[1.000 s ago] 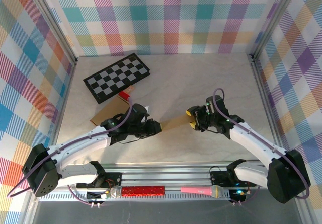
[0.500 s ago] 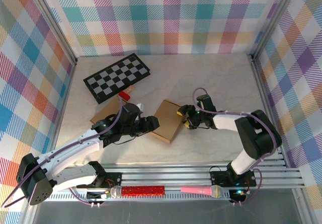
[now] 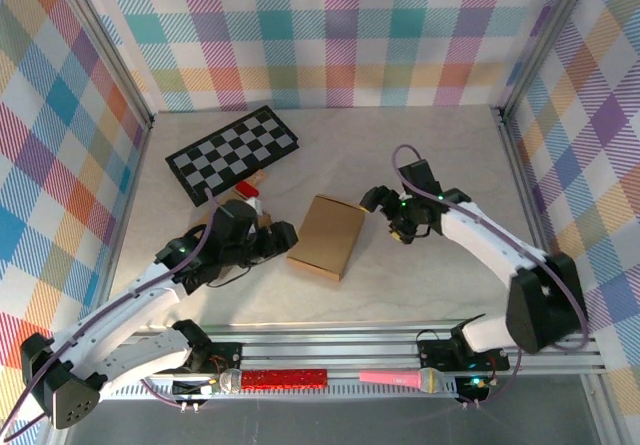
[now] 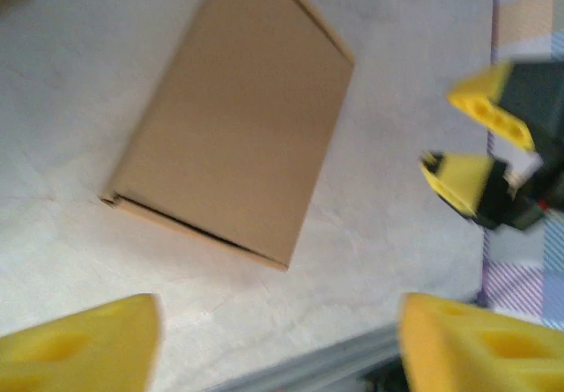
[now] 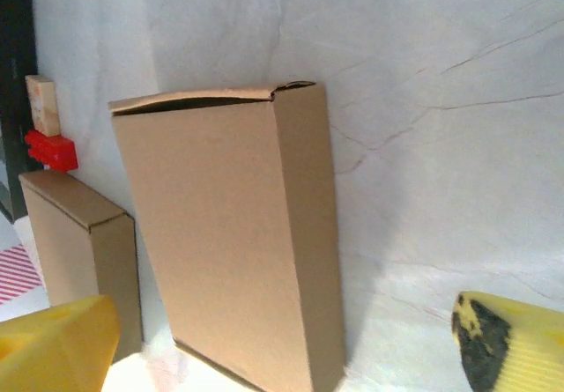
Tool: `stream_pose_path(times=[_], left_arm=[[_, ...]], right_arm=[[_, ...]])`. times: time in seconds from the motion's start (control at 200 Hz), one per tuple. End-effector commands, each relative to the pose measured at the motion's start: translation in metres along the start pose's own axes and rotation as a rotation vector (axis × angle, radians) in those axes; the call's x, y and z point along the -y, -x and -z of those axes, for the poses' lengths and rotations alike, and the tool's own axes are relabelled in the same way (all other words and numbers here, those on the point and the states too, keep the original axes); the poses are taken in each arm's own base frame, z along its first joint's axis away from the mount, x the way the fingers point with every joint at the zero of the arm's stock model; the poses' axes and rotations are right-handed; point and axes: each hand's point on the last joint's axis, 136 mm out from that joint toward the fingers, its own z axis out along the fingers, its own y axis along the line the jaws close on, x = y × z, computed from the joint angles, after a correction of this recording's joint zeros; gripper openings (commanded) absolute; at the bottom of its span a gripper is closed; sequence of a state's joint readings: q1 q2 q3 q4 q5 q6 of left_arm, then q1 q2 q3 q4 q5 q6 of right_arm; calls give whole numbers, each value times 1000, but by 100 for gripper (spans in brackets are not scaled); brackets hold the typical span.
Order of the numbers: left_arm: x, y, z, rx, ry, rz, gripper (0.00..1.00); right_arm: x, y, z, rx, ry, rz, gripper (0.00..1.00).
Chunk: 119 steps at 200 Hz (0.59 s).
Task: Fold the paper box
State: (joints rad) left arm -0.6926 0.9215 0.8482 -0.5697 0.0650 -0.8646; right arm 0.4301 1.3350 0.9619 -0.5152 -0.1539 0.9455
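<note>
The paper box (image 3: pixel 326 237) lies flat on the table (image 3: pixel 430 155) between the two arms, left jaws and right jaws both spread wide, holding nothing, just beside it, so I'd lift clear gently and press its gaping end flap shut.

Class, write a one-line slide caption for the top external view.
Paper box lies flat on the table between the open left claw and open right claw, chessboard behind.
</note>
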Motion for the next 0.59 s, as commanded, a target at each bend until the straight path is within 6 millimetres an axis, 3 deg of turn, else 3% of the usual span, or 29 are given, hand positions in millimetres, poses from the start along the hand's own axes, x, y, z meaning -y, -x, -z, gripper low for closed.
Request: stream_pose_path(times=[0.0,0.15,0.27,0.375,0.455,0.5,0.59], left_arm=[[-7,34,37,155,85,-73,100],[-29,59,66,299,229,-144,100],[-62,81,98,472,418,-150,100],[-108,100,140,700,682,-82,100],[-129,107,161,815,814,-93,100],[-136,110,162,832,853,-138,100],[-149,113,147,829,896,-261,100]], right_arm=[[1,11,56,135,-42,238,99],[18,27,112,366,-125,403,99],[64,52,145,615,-308,357,99],[100,61,146,687,-401,340,99],[125,66,133,665,-464,327,99],[131,72,122,671,-464,344,99],[141,81,100,679,-465,355,99]])
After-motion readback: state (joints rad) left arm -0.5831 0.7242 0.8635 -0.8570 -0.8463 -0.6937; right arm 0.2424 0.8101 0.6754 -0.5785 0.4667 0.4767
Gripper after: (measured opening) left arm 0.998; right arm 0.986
